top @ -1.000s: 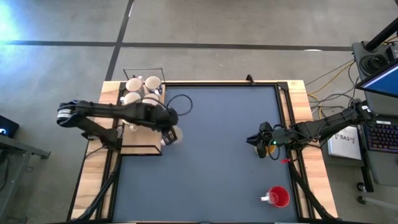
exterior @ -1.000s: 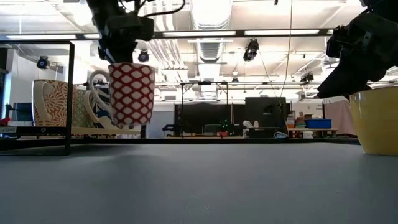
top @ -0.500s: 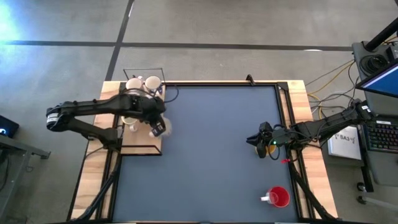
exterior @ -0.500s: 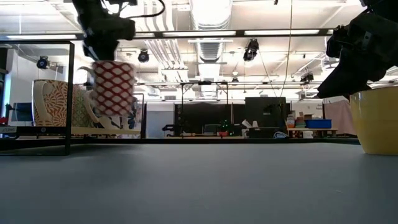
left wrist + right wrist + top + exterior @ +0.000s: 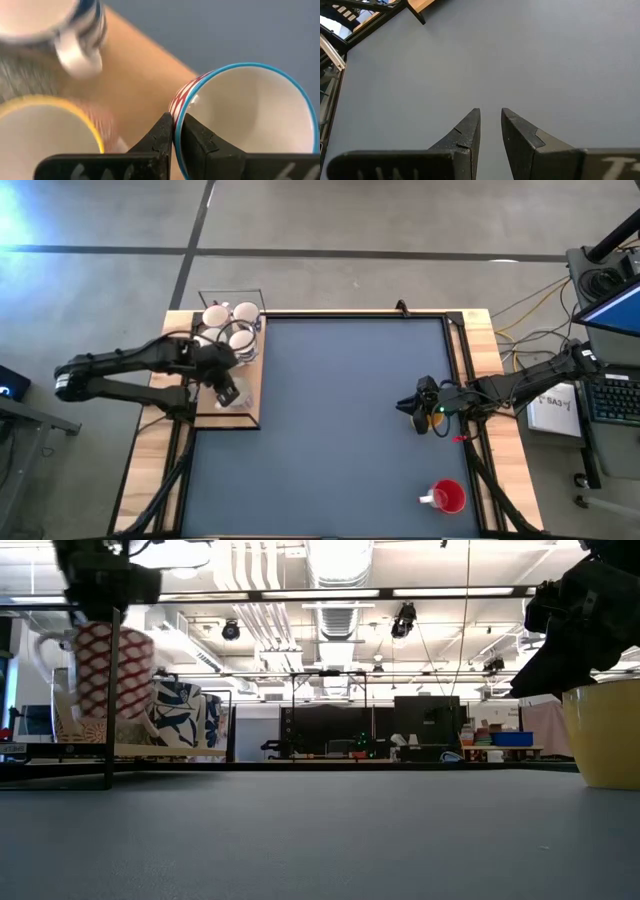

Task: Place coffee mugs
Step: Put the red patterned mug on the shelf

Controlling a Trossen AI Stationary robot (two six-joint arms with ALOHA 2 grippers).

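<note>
The left gripper is clamped on the rim of a red-lattice mug, one finger inside the blue-edged lip and one outside. This pinch on the wall holds the mug upright and leaves its base free for setting down. In the low view the mug hangs clear above the wooden tray at the far left of the table, handle turned away from the table centre. From overhead the gripper sits over the near part of the tray, just beside the cluster of white mugs packed at its far end. Judged from this, the mug is being brought to an open spot near the others; it is not yet down.

Adjacent items on the tray: a blue-leaf mug stands beside the carried one, a blue-striped mug and a yellow-rimmed mug show close to the gripper. Clearance among them looks tight, so a handle strike is a plausible risk on lowering.

The right gripper waits at the right side of the table, its fingers slightly parted at the top of a yellow mug. A red mug stands alone at the near right, well apart from the tray; the yellow mug shows at the right edge of the low view.
</note>
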